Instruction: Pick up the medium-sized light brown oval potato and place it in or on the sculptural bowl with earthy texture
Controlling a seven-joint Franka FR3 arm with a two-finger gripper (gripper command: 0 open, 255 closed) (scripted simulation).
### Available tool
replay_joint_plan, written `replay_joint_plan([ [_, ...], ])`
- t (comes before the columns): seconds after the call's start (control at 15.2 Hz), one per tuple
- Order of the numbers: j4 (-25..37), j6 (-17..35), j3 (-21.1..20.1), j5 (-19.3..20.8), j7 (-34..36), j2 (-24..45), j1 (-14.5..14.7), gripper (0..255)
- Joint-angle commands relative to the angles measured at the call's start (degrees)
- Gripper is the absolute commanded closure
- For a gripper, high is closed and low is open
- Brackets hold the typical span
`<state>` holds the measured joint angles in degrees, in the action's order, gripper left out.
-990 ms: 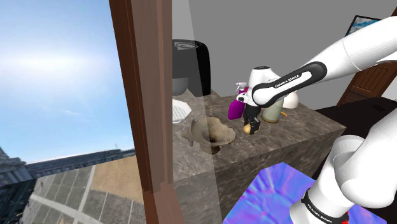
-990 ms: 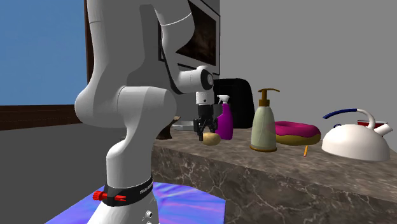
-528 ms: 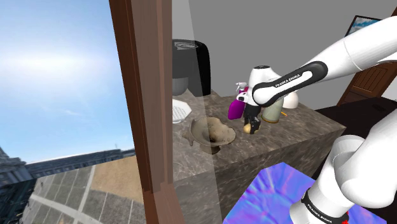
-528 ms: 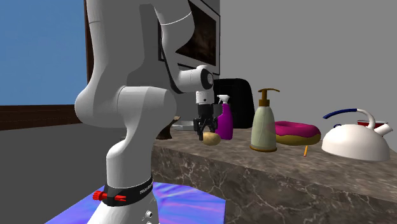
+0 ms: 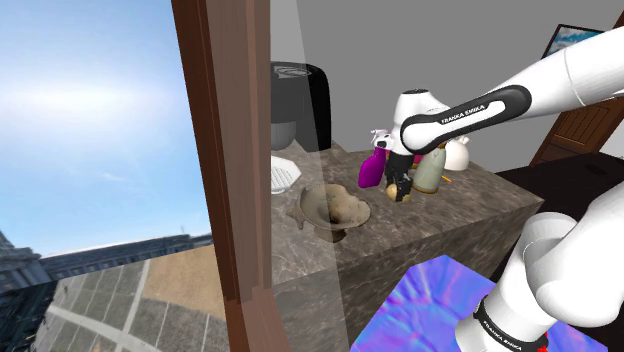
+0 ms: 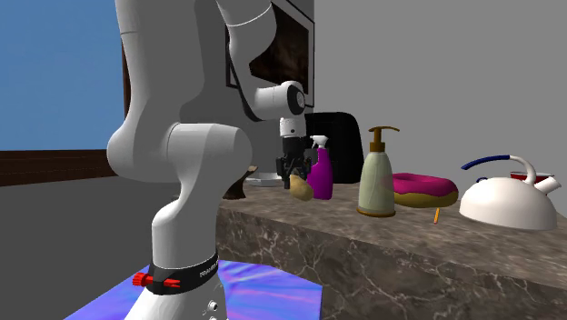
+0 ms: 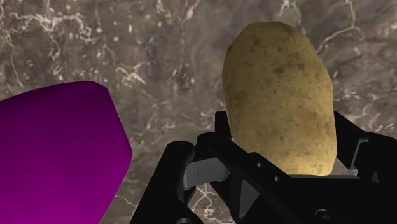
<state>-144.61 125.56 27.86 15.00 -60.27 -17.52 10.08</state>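
A light brown oval potato (image 7: 280, 102) is clasped between my black fingers, and my gripper (image 7: 286, 149) is shut on it. The potato (image 6: 299, 187) hangs a little above the marble counter (image 6: 382, 245), close beside a purple spray bottle (image 6: 320, 169). From the shoulder view my gripper (image 5: 400, 187) holds the potato (image 5: 394, 193) to the right of the earthy brown sculptural bowl (image 5: 333, 207), apart from it. The bowl stands near the counter's front edge and holds nothing I can see.
The purple bottle (image 5: 372, 170) is right by the gripper. A beige soap dispenser (image 6: 377, 177), a pink doughnut (image 6: 422, 189) and a white kettle (image 6: 509, 202) line the counter. A black appliance (image 5: 300, 100) stands at the back, and a wooden post (image 5: 230, 150) rises beside the counter.
The gripper has risen with the potato, lifting it off the counter, and has shifted slightly toward the purple bottle.
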Motion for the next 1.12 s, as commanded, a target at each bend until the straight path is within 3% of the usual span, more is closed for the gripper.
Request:
replay_joint_plan([
  [0.0, 0.77, -1.94, -0.33, 0.15, 0.07, -1.17, -0.11, 255],
  [1.06, 9.00, -15.57, -2.84, -0.19, 0.01, -6.69, -0.13, 255],
])
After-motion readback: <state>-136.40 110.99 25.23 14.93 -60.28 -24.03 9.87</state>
